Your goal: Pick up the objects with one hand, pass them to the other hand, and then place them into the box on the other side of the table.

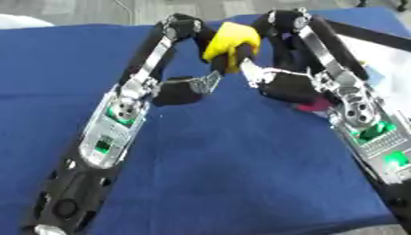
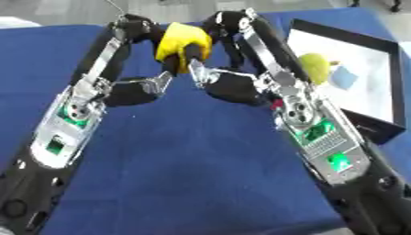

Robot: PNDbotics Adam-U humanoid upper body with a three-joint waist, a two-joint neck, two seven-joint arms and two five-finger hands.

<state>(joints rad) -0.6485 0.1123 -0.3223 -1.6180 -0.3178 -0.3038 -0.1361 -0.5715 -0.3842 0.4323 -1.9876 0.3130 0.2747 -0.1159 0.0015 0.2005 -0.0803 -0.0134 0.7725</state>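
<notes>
Left eye view: my two arms rise from the lower corners and meet at the upper middle of the frame, over the blue worktop (image 1: pixel 224 151). My left hand (image 1: pixel 180 27) and my right hand (image 1: pixel 277 25) both have fingers curled round the yellow block (image 1: pixel 231 41), one on each side, holding it above the cloth. Which hand carries the weight, I cannot tell. A small dark red thing (image 1: pixel 314 106) peeks out just under my right forearm, at the middle right.

Right eye view: same clasp, the block up at the top centre between both hands. Here the box (image 2: pixel 385 87) shows at the upper right of the frame, black rim, white floor, beside my right arm. Inside it lie a yellow-green rounded thing (image 2: pixel 315 66) and, just right of it, a light blue piece (image 2: pixel 343 77).
</notes>
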